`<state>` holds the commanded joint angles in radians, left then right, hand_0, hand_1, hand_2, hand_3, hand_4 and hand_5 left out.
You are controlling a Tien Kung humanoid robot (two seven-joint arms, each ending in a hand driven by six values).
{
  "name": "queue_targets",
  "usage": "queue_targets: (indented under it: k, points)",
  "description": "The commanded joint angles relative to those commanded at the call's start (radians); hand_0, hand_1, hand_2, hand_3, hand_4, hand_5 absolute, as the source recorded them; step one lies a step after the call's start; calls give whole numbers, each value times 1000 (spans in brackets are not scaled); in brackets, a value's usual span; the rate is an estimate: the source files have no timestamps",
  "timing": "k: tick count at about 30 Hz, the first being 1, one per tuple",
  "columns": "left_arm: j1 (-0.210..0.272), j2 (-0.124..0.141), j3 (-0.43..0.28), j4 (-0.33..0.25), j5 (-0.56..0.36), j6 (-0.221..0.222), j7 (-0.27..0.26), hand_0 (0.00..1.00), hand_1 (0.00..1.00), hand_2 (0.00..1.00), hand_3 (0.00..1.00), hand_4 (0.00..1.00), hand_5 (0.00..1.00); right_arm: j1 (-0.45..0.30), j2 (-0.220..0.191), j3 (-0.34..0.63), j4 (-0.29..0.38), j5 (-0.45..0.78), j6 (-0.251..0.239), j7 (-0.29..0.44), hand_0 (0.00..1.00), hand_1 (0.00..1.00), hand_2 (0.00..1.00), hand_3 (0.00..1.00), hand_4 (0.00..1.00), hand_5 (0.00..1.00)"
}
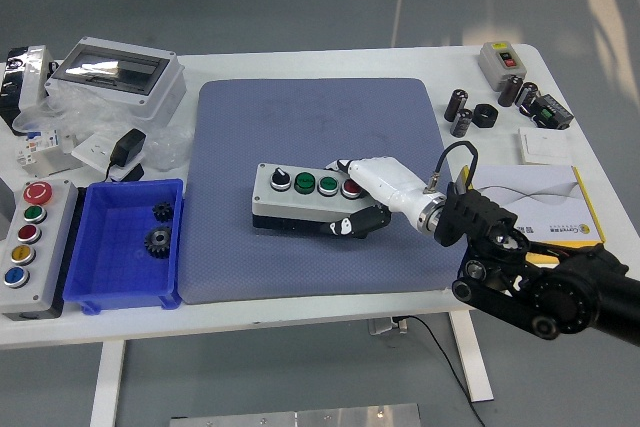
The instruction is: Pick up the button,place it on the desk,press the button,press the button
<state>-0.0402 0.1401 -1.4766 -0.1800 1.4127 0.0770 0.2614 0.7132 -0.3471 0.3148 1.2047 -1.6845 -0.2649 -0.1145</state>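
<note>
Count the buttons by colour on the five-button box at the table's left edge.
On the five-button box:
Red: 2, the big top one and a smaller darker one
Green: 1
Yellow: 1
Blue: 1
Total: 5

Around square blue-grey fabric mat (300,127): left, blue plastic bin (105,277) holding two dark metal gears (159,228), grey five-button control box (25,247), clear-lidded grey enclosure (118,72); right, yellow-edged white booklet (545,197), small grey switch box (500,60).
</note>
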Motion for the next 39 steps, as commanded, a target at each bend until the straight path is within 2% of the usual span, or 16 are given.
queue_targets:
  k: [10, 11, 16, 17, 22, 23, 28, 29, 34, 35, 39]
  points:
    - [-5, 2, -1, 0, 3, -1, 0, 612, 612, 581, 628, 687, 312, -5, 8, -6, -20, 0, 5, 5, 173, 315, 375, 421, 181, 2]
    - [-5, 2, -1, 0, 4, -1, 0, 612, 612, 581, 628, 687, 313, -5, 8, -6, -21, 1, 7, 3, 205, 343, 400, 439, 211, 2]
    - [-6, 3, -3, 0, 7, -1, 1, 612, 612, 581, 628, 687, 313, -8, 8, -1, -22, 10, 17, -2, 205, 343, 400, 439, 211, 2]
    - [-6, 4, -3, 0, 8, -1, 1, 612, 612, 581, 628, 687, 318, -8, 8, 0, -22, 13, 19, -2, 585, 621, 606, 602, 219, 2]
    - [-7, 4, -2, 0, 8, -2, 1, 612, 612, 581, 628, 687, 318, -9, 7, 6, -23, 31, 31, -3, 585, 621, 606, 602, 219, 2]
    - [-7, 4, -2, 0, 8, -2, 1, 612, 612, 581, 627, 688, 319, -9, 7, 7, -23, 33, 33, -3, 701, 677, 662, 653, 126, 2]
    - [-8, 5, -2, 0, 9, -2, 0, 612, 612, 581, 627, 688, 319, -8, 6, 9, -21, 40, 36, 0, 701, 677, 662, 653, 126, 2]
    - [-8, 5, -3, 0, 10, -2, 0, 612, 612, 581, 627, 688, 316, -8, 5, 9, -21, 41, 36, 1, 778, 763, 759, 722, 358, 2]
    - [-8, 6, -4, 0, 12, -2, 1, 612, 612, 581, 627, 688, 316, -6, 3, 10, -19, 44, 38, 4, 778, 763, 759, 722, 358, 2]
    - [-8, 6, -4, 0, 13, -2, 1, 612, 611, 580, 626, 686, 316, -6, 3, 11, -19, 45, 38, 4, 818, 802, 808, 809, 443, 2]
    - [-9, 6, -3, 0, 13, -3, 1, 612, 611, 580, 626, 686, 316, -4, 1, 11, -18, 49, 39, 6, 818, 802, 808, 809, 443, 2]
